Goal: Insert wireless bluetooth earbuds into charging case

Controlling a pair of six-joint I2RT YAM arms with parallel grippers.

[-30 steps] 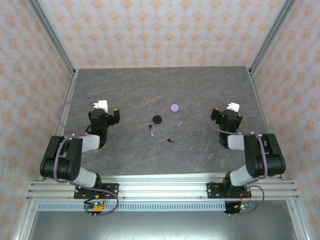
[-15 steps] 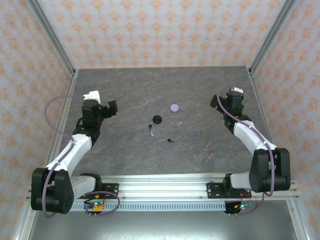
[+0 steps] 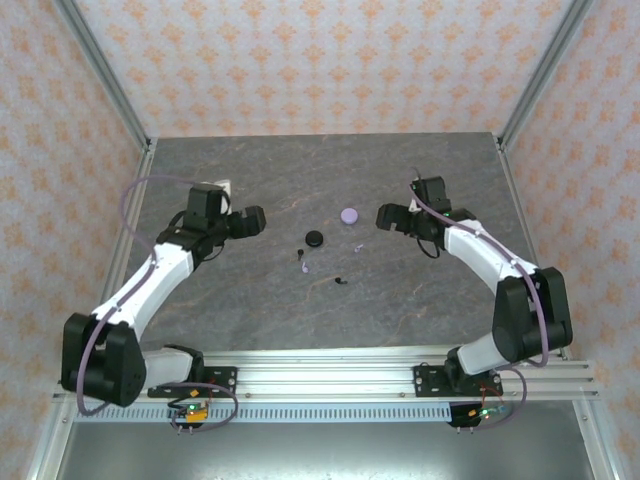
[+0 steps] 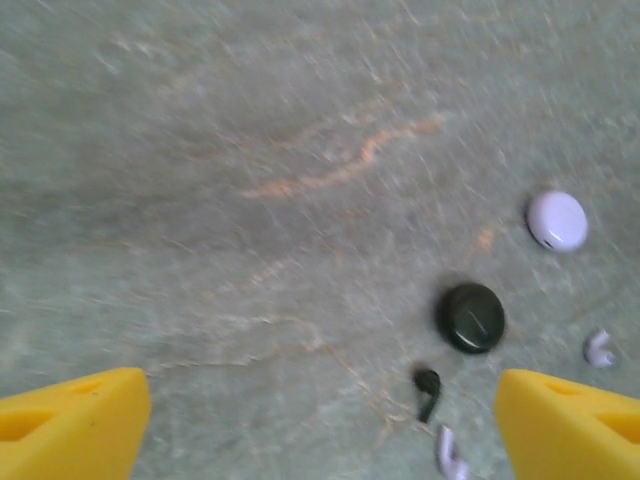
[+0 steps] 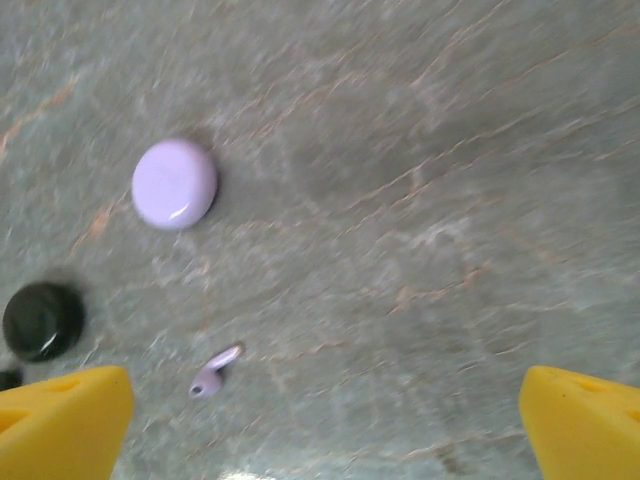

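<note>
Both arms have swung inward, and the left end effector [image 3: 248, 222] and right end effector [image 3: 390, 216], each spread wide and empty, flank the earbuds [image 3: 303, 264] scattered on the surface [image 3: 250, 305] by the black puck [image 3: 315, 237], so tiny that a clumsy pinch could flick 1 away.

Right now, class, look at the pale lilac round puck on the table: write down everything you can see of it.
The lilac puck is a small round disc, pale lilac, smooth and glossy like plastic, with a soft highlight on its slightly domed top. It lies flat on the grey veined table, toward the far middle. The black puck lies apart from it, nearer the arms. A lilac earbud lies close by, not touching. Only the table touches it.
</note>
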